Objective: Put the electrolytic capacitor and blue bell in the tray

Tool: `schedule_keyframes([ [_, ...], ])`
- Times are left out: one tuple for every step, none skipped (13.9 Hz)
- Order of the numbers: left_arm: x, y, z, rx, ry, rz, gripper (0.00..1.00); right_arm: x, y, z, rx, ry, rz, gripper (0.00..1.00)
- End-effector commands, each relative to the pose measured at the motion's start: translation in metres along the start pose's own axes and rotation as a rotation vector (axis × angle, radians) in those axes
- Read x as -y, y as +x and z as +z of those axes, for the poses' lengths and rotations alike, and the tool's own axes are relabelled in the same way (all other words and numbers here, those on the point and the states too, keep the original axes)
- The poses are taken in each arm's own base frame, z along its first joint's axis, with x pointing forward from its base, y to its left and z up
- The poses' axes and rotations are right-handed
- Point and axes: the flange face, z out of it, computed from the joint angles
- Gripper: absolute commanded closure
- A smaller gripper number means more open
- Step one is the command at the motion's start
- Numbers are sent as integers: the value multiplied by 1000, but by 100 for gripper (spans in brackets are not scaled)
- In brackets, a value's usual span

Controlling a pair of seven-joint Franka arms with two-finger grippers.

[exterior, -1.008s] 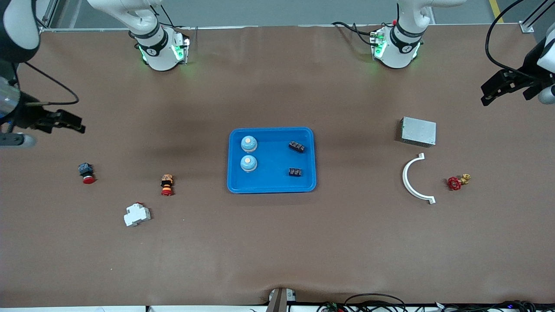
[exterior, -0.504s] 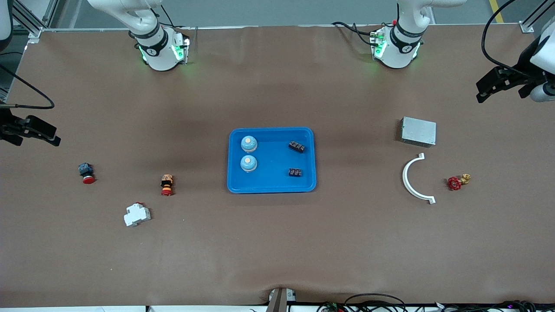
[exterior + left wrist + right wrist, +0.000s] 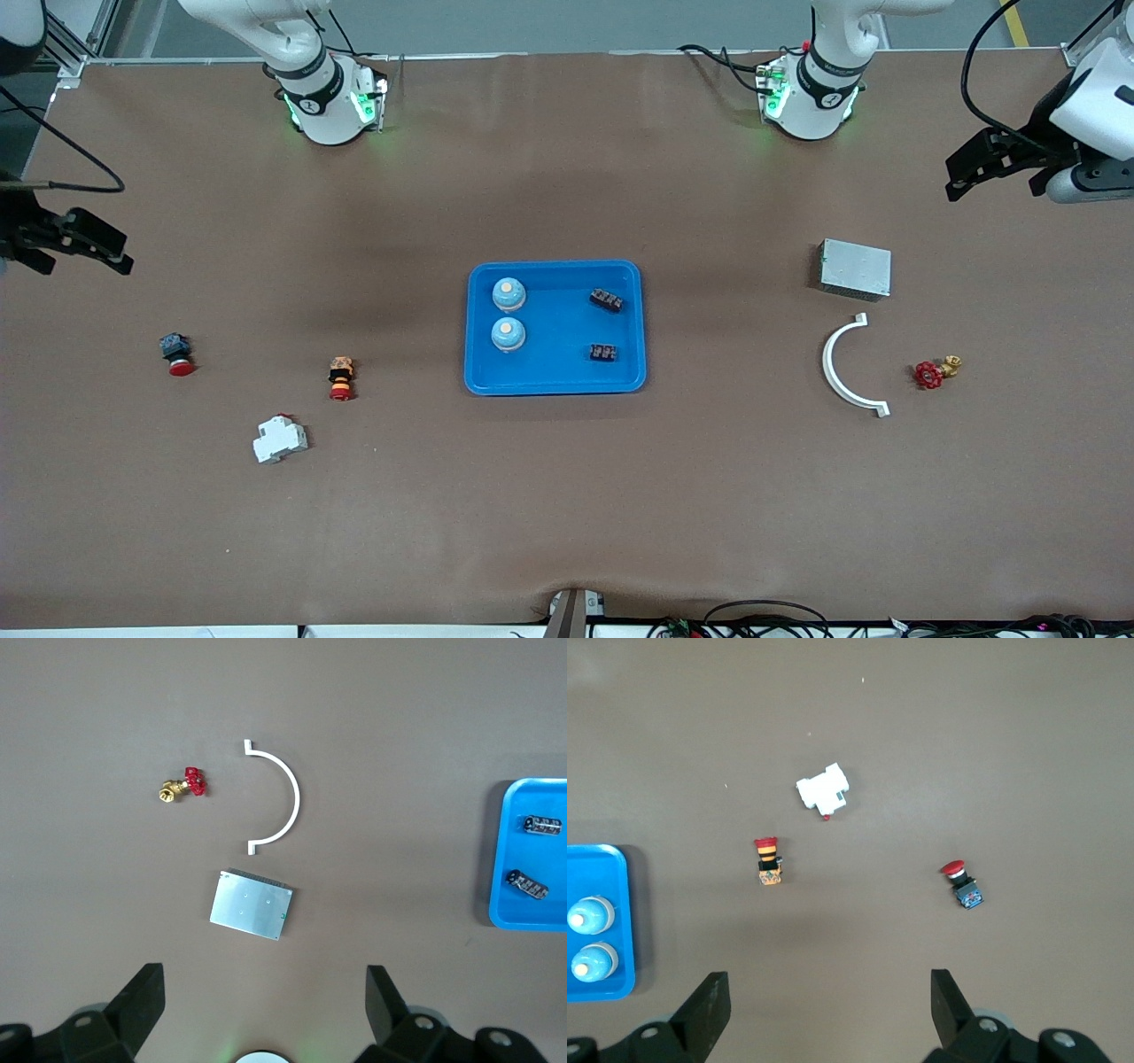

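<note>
Two pale-blue bells (image 3: 508, 294) (image 3: 508, 334) are seen inside the blue tray (image 3: 555, 383) at mid-table, one nearer the front camera than the other, both toward the right arm's end of the tray; two small black components (image 3: 606, 300) (image 3: 603, 353) lie in the tray toward the left arm's end; all four are well apart from either gripper's fingers.

The left gripper (image 3: 961, 173) is held in the air over bare table at the left arm's end; its fingers (image 3: 142, 1001) are spread wide and nothing is held or touched; in the left wrist view the grey metal box (image 3: 252, 904) is seen nearest the fingertips, with the white curved bracket (image 3: 282, 797) and the red-handled brass valve (image 3: 182, 787) past it, and the tray's edge (image 3: 498, 859) off to one side.

The right gripper (image 3: 93, 244) is held over bare table at the right arm's end, close to the table edge; its fingers (image 3: 709, 1003) are likewise parted wide and empty; from its fingertips outward lie the blue-bodied red button (image 3: 962, 886), the orange-and-red button (image 3: 770, 861) and the white breaker (image 3: 825, 790), all untouched.

Wide bare brown table (image 3: 567, 496) lies between each gripper and the tray.
</note>
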Motion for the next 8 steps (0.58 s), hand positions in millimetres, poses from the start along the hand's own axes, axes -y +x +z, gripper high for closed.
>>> schedule_keyframes([
  [-1, -6, -2, 8, -18, 23, 0, 1, 0, -18, -41, -7, 13, 0],
  [1, -5, -3, 4, -20, 19, 0, 0, 0, -21, -44, -7, 13, 0],
  [2, -3, -5, -4, -21, 17, 0, 0, 0, -19, -40, -7, 13, 0],
  [1, -3, -7, -10, -22, 18, 0, -2, -2, -17, -17, -7, 18, 0],
  [2, -1, -6, -11, -21, 17, 0, -6, -5, -13, 20, -7, 26, 0],
  [1, 1, -5, -8, -20, 18, 0, -7, -7, -11, 40, -5, 29, 0],
  [0, 3, -6, -13, -21, 18, 0, -7, -8, -11, 42, -6, 27, 0],
  [1, 5, -6, -13, -21, 17, 0, -6, -8, -11, 42, -6, 29, 0],
])
